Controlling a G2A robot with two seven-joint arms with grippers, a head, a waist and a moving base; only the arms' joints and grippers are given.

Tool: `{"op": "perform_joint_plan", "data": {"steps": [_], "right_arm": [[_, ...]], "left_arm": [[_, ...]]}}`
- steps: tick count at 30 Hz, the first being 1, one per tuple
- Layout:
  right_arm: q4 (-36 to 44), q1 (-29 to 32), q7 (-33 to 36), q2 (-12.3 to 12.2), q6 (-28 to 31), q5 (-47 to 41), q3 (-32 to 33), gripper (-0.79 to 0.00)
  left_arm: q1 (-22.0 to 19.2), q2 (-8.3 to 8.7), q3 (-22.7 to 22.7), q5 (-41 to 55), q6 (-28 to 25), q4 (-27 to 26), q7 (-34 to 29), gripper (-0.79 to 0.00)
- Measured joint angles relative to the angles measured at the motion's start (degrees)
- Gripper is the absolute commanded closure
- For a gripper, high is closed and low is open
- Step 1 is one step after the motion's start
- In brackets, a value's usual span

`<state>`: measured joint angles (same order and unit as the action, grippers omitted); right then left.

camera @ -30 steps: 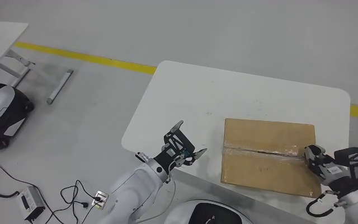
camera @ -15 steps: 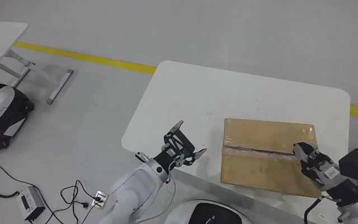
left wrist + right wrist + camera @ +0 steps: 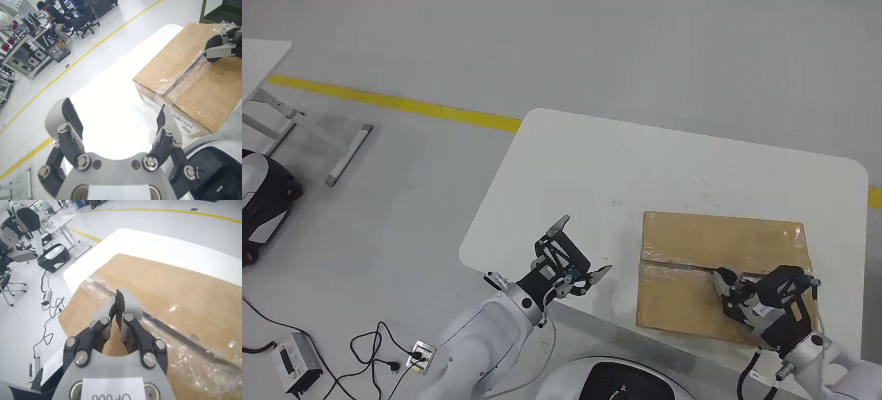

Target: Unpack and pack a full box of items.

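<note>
Box: I see one brown cardboard box, flaps shut, lying flat on the white table near the robot's edge, toward the right arm's side.
Seam: crinkled clear tape runs along the centre join of the lid.
Count: one box, two tables, two grippers.
Labels: white labels sit on the side face, one with a barcode; the print is too small for me to read.
Left gripper: jaws spread wide, holding nothing, over the table's near edge, apart from the box.
Right gripper: fingers pressed together, empty, tip over the taped seam; contact I cannot tell.
</note>
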<state>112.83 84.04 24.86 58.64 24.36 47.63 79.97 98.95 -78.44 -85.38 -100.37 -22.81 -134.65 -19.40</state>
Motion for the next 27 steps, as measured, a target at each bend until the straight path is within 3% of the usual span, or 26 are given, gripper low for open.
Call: {"op": "perform_joint_plan", "data": {"steps": [27], "right_arm": [[0.2, 10.9, -2.3, -1.3, -2.1, -11.5, 23.7, 0.000]], "left_arm": [[0.0, 0.00, 0.0, 0.0, 0.0, 0.0, 0.0, -0.785]]}}
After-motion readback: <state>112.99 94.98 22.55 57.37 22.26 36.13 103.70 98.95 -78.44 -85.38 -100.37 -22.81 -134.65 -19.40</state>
